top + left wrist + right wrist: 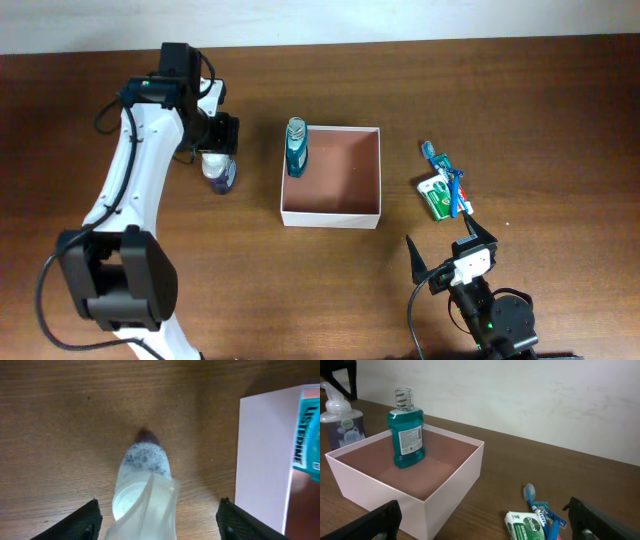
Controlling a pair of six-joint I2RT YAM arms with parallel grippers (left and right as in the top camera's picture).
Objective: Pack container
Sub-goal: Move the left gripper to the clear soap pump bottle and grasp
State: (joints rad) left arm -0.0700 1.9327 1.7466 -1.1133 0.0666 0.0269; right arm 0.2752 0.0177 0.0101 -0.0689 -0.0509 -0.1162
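Note:
The container (331, 214) is a square white box with a pinkish-brown inside at mid-table; it also shows in the right wrist view (449, 485). A teal mouthwash bottle (296, 148) stands upright in its far left corner (407, 435). A pump bottle (217, 172) with a white top stands left of the box. My left gripper (214, 135) is open right over it, and its pump head (144, 495) sits between the fingers (157, 520). A blue toothbrush (447, 180) and a green soap pack (438, 198) lie right of the box. My right gripper (452, 252) is open and empty near the front edge.
The box's left wall (262, 460) stands close to the right of my left gripper's right finger. The toothbrush (536, 505) and soap (525, 527) lie just ahead of my right gripper. The pump bottle (342, 422) stands behind the box in the right wrist view.

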